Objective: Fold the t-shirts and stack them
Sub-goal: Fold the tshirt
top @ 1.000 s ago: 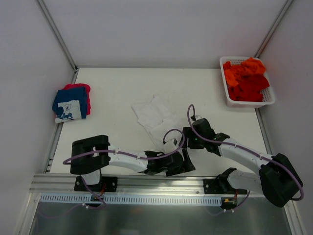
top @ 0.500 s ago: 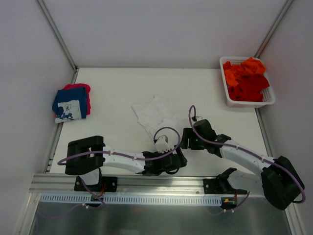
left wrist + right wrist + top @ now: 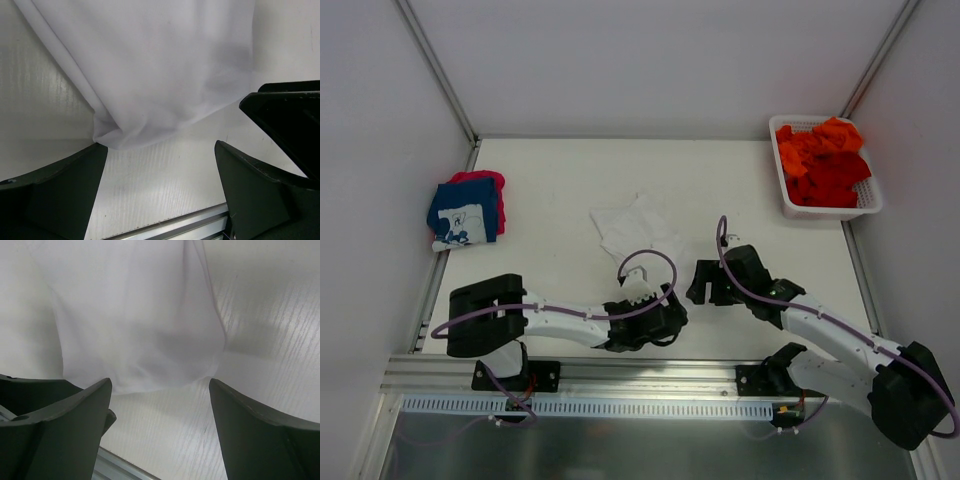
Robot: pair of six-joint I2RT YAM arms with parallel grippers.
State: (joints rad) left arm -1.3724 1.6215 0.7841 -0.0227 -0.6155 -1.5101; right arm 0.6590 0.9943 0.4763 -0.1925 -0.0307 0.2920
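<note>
A plain white t-shirt [image 3: 636, 230] lies crumpled on the white table [image 3: 560, 180], near the middle. My left gripper [image 3: 656, 308] is open and empty just in front of its near edge; the left wrist view shows the cloth [image 3: 150, 65] beyond my gripper [image 3: 160, 190]. My right gripper [image 3: 708, 286] is open and empty to the right of that edge; the right wrist view shows the shirt [image 3: 135, 315] just past my gripper [image 3: 160, 435]. A folded navy tee with white print [image 3: 463, 210] lies on a pink-red one [image 3: 488, 181] at the left.
A white lattice basket [image 3: 872, 202] at the back right holds orange [image 3: 820, 138] and red tees [image 3: 835, 180]. White walls close in the table on three sides. An aluminium rail [image 3: 620, 372] runs along the near edge.
The left gripper has slid left and the right gripper has hardly moved. The white tee's near part, stretched toward the grippers before, now lies shorter and free of both.
</note>
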